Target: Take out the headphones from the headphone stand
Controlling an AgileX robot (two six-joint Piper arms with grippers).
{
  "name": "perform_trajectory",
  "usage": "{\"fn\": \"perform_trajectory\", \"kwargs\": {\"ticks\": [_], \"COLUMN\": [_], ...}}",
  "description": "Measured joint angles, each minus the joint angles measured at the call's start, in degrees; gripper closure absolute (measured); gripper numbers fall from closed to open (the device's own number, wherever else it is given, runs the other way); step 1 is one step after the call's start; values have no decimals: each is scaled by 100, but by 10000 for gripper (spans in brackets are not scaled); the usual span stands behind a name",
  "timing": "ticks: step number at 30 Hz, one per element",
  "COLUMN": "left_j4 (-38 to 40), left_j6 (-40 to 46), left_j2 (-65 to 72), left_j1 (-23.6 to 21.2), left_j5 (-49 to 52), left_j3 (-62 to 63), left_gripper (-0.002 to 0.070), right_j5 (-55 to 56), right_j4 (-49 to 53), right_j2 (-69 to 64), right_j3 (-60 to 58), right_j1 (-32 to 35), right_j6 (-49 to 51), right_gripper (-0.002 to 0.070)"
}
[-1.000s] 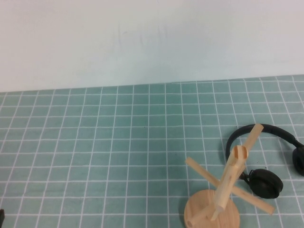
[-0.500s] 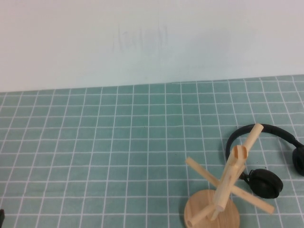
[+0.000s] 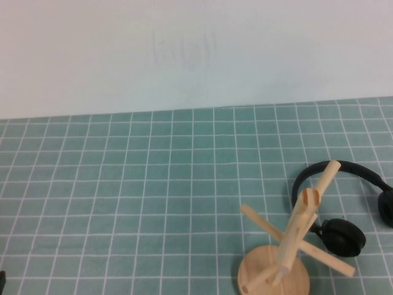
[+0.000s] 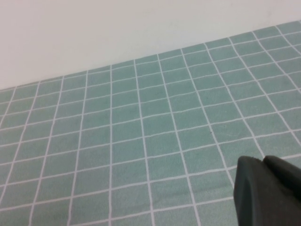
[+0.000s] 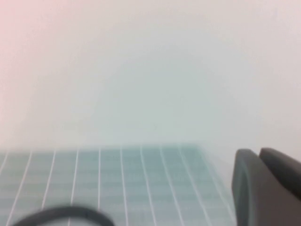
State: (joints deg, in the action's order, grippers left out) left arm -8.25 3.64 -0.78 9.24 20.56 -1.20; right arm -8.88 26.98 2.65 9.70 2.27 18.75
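Observation:
The black headphones (image 3: pixel 342 236) lie on the green grid mat at the right, just behind the wooden headphone stand (image 3: pixel 288 243). Their thin headband (image 3: pixel 356 166) arcs behind the stand's upper peg (image 3: pixel 324 179); I cannot tell whether it touches the peg. One round ear cup sits next to the stand's base, the other (image 3: pixel 387 208) at the right edge. A blurred dark arc in the right wrist view (image 5: pixel 70 214) is the headband. My left gripper (image 4: pixel 261 161) is shut and empty over bare mat at the near left. My right gripper (image 5: pixel 258 153) is shut and empty, raised near the headphones.
The green grid mat (image 3: pixel 153 203) covers the table up to a plain white wall (image 3: pixel 196 55) at the back. A dark bit of the left arm (image 3: pixel 2 281) shows at the lower left edge of the high view.

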Motion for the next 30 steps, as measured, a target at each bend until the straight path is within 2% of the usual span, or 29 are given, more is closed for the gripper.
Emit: {"fn": "perform_trajectory", "kwargs": {"ticks": [3, 5, 7, 14, 24, 30], "left_j4": [0, 0, 0, 0, 0, 0], "left_j6": [0, 0, 0, 0, 0, 0], "left_j2": [0, 0, 0, 0, 0, 0], "left_j1": [0, 0, 0, 0, 0, 0], "left_j5": [0, 0, 0, 0, 0, 0], "left_j3": [0, 0, 0, 0, 0, 0], "left_gripper": [680, 680, 680, 680, 680, 680], "right_j5": [329, 284, -1009, -1248, -1203, -1170], "right_j4": [87, -257, -722, -555, -723, -696], "right_j2": [-97, -37, -47, -47, -47, -47], "right_j3": [-657, -1138, -1009, -1056, -1056, -1056], "right_j1": [44, 136, 155, 190, 638, 666], "right_j6": [28, 491, 627, -336, -340, -340], "right_gripper": [682, 682, 682, 682, 682, 682]}}
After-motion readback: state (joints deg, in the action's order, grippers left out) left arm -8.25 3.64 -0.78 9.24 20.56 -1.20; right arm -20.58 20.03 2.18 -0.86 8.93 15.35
